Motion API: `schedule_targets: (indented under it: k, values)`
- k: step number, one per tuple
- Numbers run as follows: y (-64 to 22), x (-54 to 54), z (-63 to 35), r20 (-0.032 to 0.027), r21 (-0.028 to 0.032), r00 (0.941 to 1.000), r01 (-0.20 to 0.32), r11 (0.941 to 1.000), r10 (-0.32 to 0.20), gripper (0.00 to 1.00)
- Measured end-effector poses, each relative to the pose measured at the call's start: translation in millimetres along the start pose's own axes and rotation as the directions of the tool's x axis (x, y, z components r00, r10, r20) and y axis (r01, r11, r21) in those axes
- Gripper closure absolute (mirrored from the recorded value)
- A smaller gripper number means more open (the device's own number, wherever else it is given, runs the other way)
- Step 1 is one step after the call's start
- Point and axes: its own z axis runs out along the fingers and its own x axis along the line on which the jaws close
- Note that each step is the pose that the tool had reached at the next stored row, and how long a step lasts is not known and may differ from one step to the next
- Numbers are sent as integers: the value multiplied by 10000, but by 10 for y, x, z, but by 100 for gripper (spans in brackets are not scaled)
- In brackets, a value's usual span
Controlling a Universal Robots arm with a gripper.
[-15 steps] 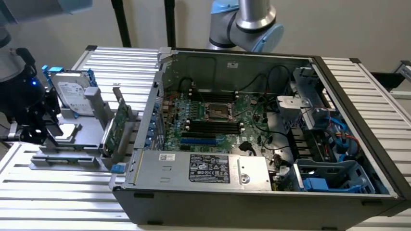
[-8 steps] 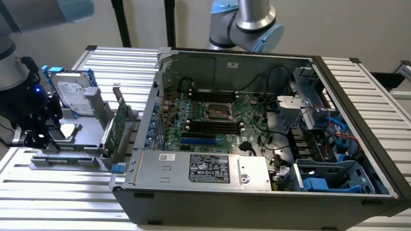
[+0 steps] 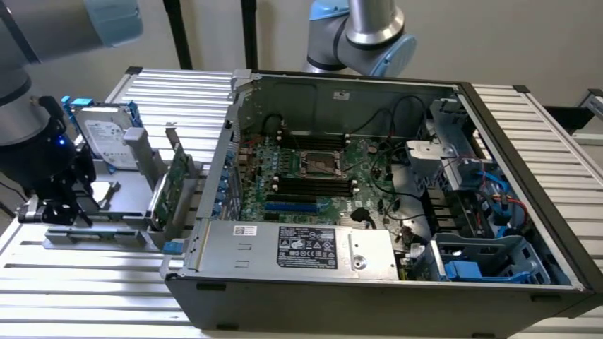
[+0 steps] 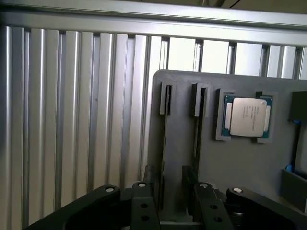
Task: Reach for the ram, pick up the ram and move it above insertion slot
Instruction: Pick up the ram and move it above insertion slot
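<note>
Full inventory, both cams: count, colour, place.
computer case: 1, dark grey, open, on table
motherboard: 1, green, inside case
memory slots: several, black, on motherboard
power supply: 1, silver, near side of case
hard drive: 1, silver in blue frame, the exterior view's left
expansion card: 1, green, metal bracket, upright beside case
parts holder: 1, grey, on table
CPU: 1, silver, in holder recess
narrow slots: 2, dark, in holder beside CPU
table: 1, silver slats
robot arm: 1, grey, blue caps
gripper: 1, black, fingers open, above holder slots
</note>
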Motion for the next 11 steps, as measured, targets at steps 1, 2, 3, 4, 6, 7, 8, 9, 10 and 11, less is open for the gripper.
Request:
schedule_targets:
  k: [1,2,3,4,6,7,8,9,10,11]
  values:
    - [0,0,19,1,1,10000,0,10000,0,64]
    - [0,0,36,0,1,10000,1,10000,-1,64]
    - [0,1,54,0,0,10000,1,10000,-1,64]
    - [0,1,72,0,0,10000,0,10000,0,64]
    - [-1,1,110,0,0,10000,1,10000,-1,64]
    - [-1,1,128,0,0,10000,0,10000,0,64]
    - [-1,1,146,0,0,10000,0,10000,0,64]
    - [-1,2,164,0,0,10000,-1,10000,1,64]
    - [-1,2,182,0,1,10000,-2,10000,2,64]
    - [-1,2,200,0,1,10000,-4,10000,4,64]
